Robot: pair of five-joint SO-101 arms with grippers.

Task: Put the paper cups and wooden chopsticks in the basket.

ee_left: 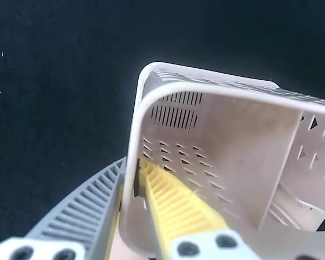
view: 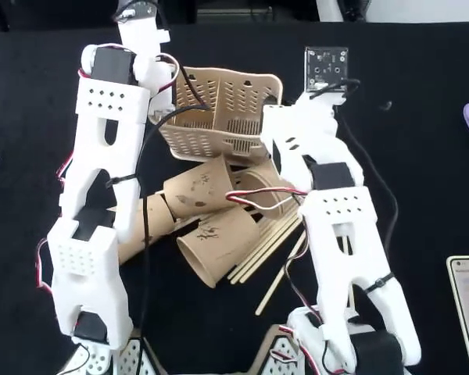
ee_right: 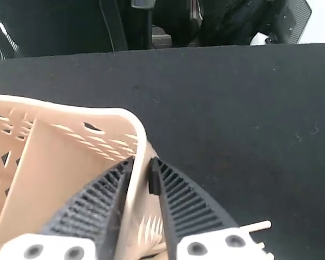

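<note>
Two grippers pinch one basket (view: 227, 98) by opposite walls. The left gripper (ee_left: 132, 168) is nearly closed on a side wall, its yellow finger (ee_left: 173, 206) inside and its grey finger (ee_left: 86, 211) outside. The right gripper (ee_right: 142, 162) is clamped the same way on the wall by a rounded corner, one black finger on each face. The basket is held tilted in the air above the black table (view: 422, 172). Four paper cups (view: 219, 246), as far as I can count, lie on their sides in a heap below it, one partly under the left arm. Several wooden chopsticks (view: 270, 242) lie beside them; their exact number cannot be told.
</note>
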